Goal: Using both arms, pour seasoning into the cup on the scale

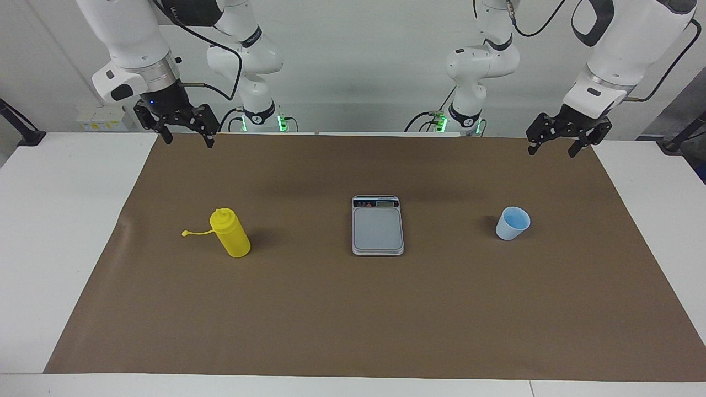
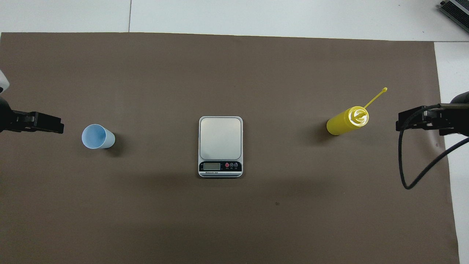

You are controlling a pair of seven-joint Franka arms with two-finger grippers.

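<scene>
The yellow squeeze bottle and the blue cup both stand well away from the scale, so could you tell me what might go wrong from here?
1. The cup is small and light; the open left gripper, raised near it, could tip it on approach.
2. The seasoning bottle's cap strap sticks out sideways and could snag the right gripper.
3. The scale has a small platform, so an off-centre cup might topple while pouring.
</scene>
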